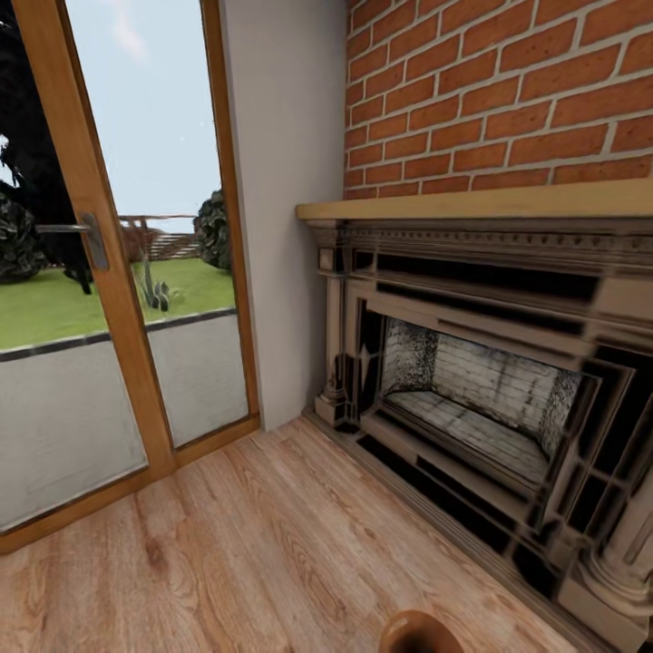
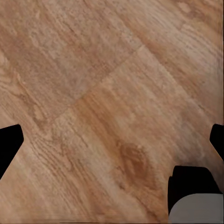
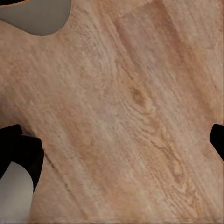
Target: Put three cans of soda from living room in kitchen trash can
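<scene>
I am in the living room, facing the red brick chimney wall and the ornate fireplace under its wooden mantel. The soda cans and the trash can are out of view. My left gripper hangs open over bare plank floor, its black fingertips at the frame's two sides. My right gripper is also open above the floor, with nothing between its fingertips.
Wood-framed glass doors stand at the left, with lawn outside. A pale wall strip separates them from the fireplace. Warm brown planks stretch ahead. A rounded brown shape pokes in at the head view's bottom edge. Grey and black robot parts sit near the floor.
</scene>
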{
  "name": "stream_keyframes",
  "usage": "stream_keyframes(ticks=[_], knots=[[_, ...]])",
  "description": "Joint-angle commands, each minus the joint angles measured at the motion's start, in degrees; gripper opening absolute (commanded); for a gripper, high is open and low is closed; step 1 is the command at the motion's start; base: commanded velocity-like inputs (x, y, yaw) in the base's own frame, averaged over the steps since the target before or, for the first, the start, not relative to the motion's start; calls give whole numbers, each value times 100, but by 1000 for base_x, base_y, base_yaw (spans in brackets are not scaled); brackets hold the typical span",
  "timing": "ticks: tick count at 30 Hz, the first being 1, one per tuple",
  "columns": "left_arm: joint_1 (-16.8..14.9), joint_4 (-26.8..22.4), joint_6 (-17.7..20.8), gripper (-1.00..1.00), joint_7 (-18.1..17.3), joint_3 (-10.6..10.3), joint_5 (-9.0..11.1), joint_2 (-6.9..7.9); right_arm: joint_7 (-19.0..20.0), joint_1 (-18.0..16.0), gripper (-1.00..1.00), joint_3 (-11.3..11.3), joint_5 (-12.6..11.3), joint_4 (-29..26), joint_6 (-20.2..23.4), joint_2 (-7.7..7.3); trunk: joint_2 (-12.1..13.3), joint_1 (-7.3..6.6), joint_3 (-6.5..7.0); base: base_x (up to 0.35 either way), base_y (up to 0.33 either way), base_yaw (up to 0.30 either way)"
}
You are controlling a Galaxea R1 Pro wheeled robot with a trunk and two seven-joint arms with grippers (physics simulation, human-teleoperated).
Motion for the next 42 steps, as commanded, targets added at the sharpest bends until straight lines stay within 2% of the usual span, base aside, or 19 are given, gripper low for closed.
stream_keyframes(ticks=[1, 2, 6, 7, 11, 15, 22, 23, 27, 30, 32, 33, 36, 42], knots=[[26, 0, -51, 100, -16, -1, 0, -1, 0, 27, 100, -1, -2, 47, -57, 2, 41, -23, 10, 0, 0, 0], [26, 0, -51, 100, -16, -1, 0, -1, 0, 27, 100, -1, -2, 47, -57, 2, 82, -45, 19, 0, 0, 0], [92, -4, -247, 100, -63, -5, -1, -1, -2, 106, 100, -45, -4, 397, -538, -7, 242, -133, 54, 0, 0, 0], [114, 1, -535, 100, -116, -6, -2, -1, -144, 131, 100, -222, 1, 751, -1021, -13, 282, -155, 63, 0, 0, 0], [138, 21, -821, 100, -226, -7, -1, -1, -717, 145, 100, -375, 12, 1381, -1497, -8, 443, -242, 98, 0, 0, 0], [237, 18, -931, 100, -243, -7, 5, -6, -844, 147, 100, -397, 13, 1735, -1724, -2, 603, -330, 133, 0, 0, 0], [282, 24, -1005, 100, -245, -7, 7, -10, -885, 160, 100, -403, 10, 2016, -1861, 2, 884, -484, 195, 0, 0, 0], [293, 31, -1008, 100, -237, -7, 8, -32, -892, 292, 100, -409, 5, 2111, -2012, 18, 924, -506, 204, 0, 0, 0], [306, 41, -984, 100, -234, -7, 4, -46, -903, 398, 100, -429, -4, 2157, -2091, 35, 1084, -594, 239, 0, 0, 0], [460, 108, -787, 100, -233, -7, 1, -60, -911, 448, 100, -443, -56, 2178, -2133, 41, 1205, -660, 265, 0, 0, 0], [597, 131, -606, 100, -233, -5, 2, -64, -913, 483, 100, -446, -205, 2183, -2143, 43, 1285, -704, 283, 0, 0, 0], [780, 140, -526, 100, -169, -2, 7, -61, -914, 511, 100, -447, -345, 2187, -2147, 40, 1325, -726, 292, 0, 0, 0], [1024, 150, -439, 100, -52, 4, 12, -31, -914, 543, 100, -448, -496, 2188, -2151, 37, 1445, -791, 318, 0, 0, 0], [1370, 156, -376, 100, 13, 35, 29, 26, -915, 635, 100, -449, -589, 2190, -2154, 35, 1686, -923, 371, 0, 0, 0]])
